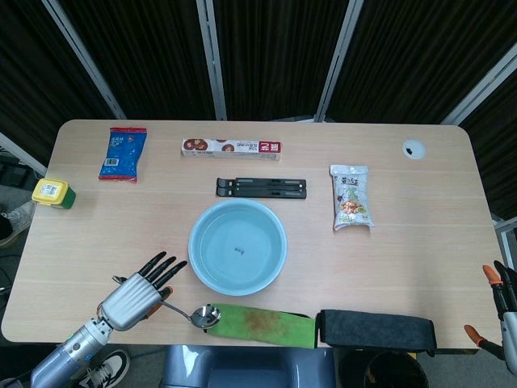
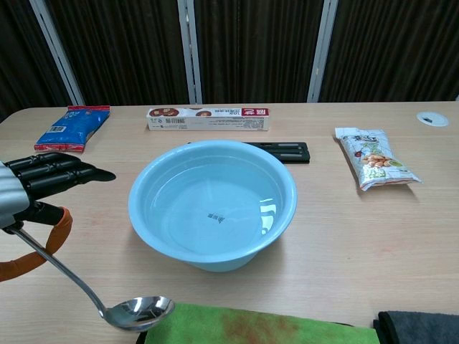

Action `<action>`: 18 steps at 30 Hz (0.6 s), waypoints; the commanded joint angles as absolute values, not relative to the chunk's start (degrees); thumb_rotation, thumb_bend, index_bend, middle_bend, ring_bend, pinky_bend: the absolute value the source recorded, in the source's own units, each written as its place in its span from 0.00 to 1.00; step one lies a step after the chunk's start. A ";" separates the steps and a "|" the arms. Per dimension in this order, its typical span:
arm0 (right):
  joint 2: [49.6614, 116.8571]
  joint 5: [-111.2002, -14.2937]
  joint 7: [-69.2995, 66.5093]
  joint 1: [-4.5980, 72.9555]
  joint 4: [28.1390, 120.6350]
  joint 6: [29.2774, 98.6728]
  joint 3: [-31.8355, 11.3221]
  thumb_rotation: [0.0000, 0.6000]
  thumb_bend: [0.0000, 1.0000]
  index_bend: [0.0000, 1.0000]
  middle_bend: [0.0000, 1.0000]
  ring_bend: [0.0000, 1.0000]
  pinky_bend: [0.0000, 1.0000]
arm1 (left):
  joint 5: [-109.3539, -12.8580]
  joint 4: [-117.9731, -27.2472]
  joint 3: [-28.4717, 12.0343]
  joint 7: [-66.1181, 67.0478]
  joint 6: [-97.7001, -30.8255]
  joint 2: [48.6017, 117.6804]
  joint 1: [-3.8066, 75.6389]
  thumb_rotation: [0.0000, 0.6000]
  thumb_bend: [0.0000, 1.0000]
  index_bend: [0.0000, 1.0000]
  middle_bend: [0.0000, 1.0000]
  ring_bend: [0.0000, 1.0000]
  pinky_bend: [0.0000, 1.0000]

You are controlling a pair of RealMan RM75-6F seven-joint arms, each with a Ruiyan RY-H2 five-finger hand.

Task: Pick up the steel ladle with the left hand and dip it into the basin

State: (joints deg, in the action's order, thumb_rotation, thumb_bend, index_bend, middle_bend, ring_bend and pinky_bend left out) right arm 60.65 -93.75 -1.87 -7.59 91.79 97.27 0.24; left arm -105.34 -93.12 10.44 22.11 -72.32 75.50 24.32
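Dark curtains back a wooden counter (image 1: 404, 267). Head view: left robot hand (image 1: 137, 293) pinches the ladle (image 1: 198, 314) by its handle, fingers fanned; its bowl sits at the green cloth's (image 1: 258, 325) left end, near the basin (image 1: 237, 246). Right robot hand (image 1: 502, 307) at frame edge, state unclear.

Chest view: ladle bowl (image 2: 136, 313) hangs low, front-left of the basin (image 2: 212, 204).
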 commanded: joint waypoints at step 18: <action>59.92 -94.60 -5.32 -8.23 90.65 98.72 0.59 1.00 0.00 0.00 0.00 0.00 0.00 | -104.43 -108.48 2.73 32.03 -61.84 71.76 32.09 1.00 0.60 0.81 0.00 0.00 0.00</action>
State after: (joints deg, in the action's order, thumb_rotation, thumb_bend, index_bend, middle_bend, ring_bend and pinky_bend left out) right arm 59.98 -94.72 -5.22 -8.30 90.66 98.85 0.62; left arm -105.16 -108.57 3.97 31.85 -62.96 71.43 30.96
